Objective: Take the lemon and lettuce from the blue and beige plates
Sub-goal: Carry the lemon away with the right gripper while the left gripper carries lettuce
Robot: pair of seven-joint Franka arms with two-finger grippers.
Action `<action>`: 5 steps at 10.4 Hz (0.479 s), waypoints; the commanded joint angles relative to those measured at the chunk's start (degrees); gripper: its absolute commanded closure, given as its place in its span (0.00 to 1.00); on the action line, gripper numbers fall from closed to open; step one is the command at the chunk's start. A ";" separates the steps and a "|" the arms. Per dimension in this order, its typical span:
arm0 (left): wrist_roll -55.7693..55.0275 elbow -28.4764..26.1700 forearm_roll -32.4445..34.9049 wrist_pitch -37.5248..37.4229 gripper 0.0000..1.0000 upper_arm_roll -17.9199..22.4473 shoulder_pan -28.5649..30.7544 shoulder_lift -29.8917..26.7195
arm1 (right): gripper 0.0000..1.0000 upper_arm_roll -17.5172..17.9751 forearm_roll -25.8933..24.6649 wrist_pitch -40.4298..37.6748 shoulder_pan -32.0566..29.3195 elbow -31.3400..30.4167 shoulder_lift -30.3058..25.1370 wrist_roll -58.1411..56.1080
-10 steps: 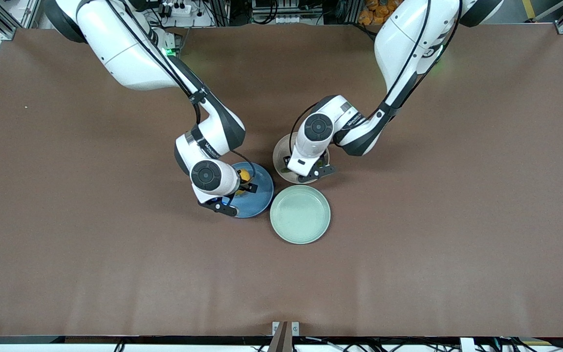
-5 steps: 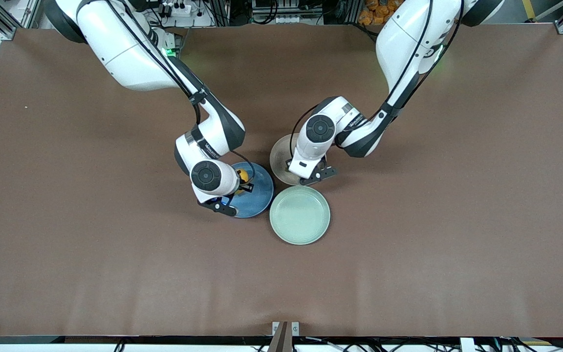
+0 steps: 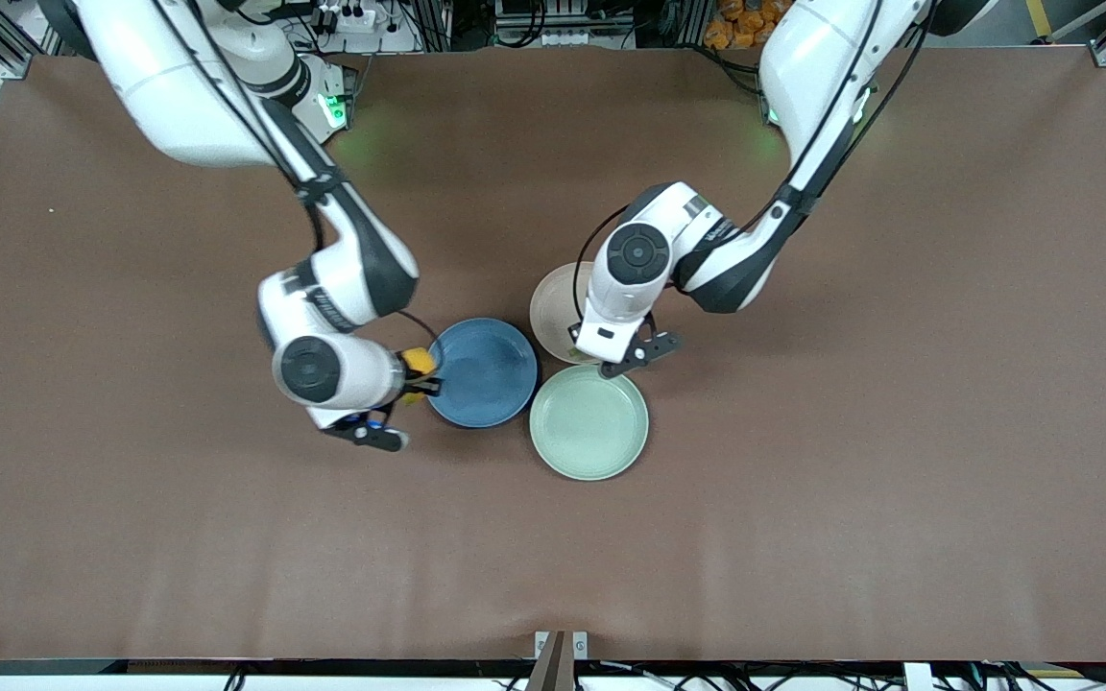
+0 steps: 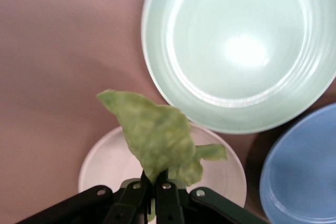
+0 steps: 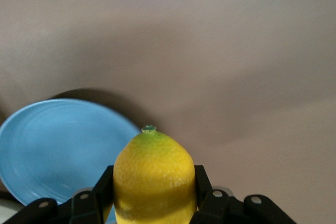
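Observation:
My right gripper (image 3: 416,374) is shut on the yellow lemon (image 3: 417,363) and holds it in the air over the table, just off the blue plate's (image 3: 482,372) rim toward the right arm's end. The right wrist view shows the lemon (image 5: 154,178) between the pads, with the blue plate (image 5: 58,145) below. My left gripper (image 3: 622,347) is shut on the green lettuce leaf (image 4: 155,141) and holds it above the beige plate (image 3: 553,305). The beige plate (image 4: 110,163) lies under the leaf. The leaf is hidden in the front view.
A pale green plate (image 3: 589,422) lies nearer to the front camera than the beige plate, beside the blue one. It also shows in the left wrist view (image 4: 239,51). The three plates sit close together mid-table on the brown mat (image 3: 851,432).
My right gripper has lifted the lemon off the blue plate and moved it toward the right arm's end. My left gripper has risen a little from the beige plate with the lettuce.

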 commanded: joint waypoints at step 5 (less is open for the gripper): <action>21.82 3.21 1.92 -6.34 1.00 -0.26 16.41 -2.53 | 1.00 -2.34 -4.96 -0.69 -14.78 -8.85 -4.70 -28.93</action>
